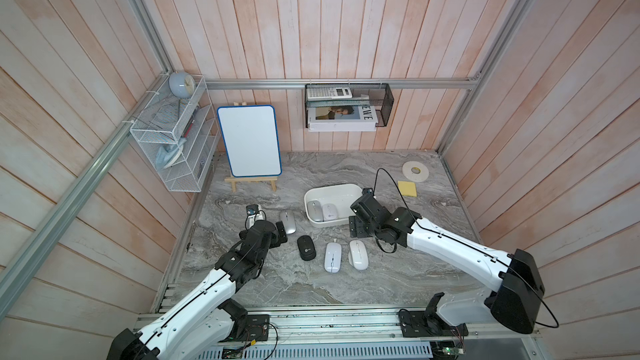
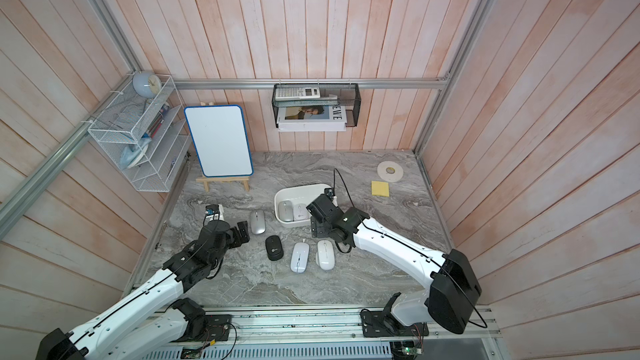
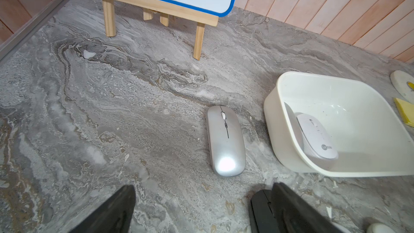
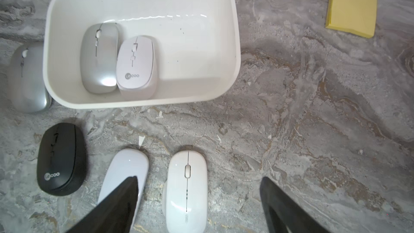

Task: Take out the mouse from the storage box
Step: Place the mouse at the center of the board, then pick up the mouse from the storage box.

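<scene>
The grey stone table point(image 1: 311, 289) fills the lower half of both top views. It is flat, so mice can lie on it and not roll.

The storage box point(image 4: 190, 48) sits just below the middle of the frame in both top views, between my two arms. I think that lets either arm reach it. It has no lid and low walls, so I can go in from above.

My right gripper point(image 4: 199, 179) hangs by the box's lower right corner in both top views. Its jaws are spread wide and hold nothing. A long white mouse point(image 4: 187, 189) lies flat on the table under the gap, and no finger touches it.

My left gripper point(image 3: 205, 186) hangs lower left of the box. Its jaws are wide open too, and empty. I think it is out there so my arms do not bump.

Four mice are out. The outer silver mouse point(image 3: 225, 140) is just left of the box. The black mouse point(image 4: 61, 159), the thin white mouse point(image 4: 127, 164) and the long white one make a row below it, set apart so that fingers fit.

Two mice are left inside, at the box's left end. The silver mouse point(image 4: 98, 57) and the small white mouse point(image 4: 135, 63) touch side by side, so the next grab looks tricky.
</scene>
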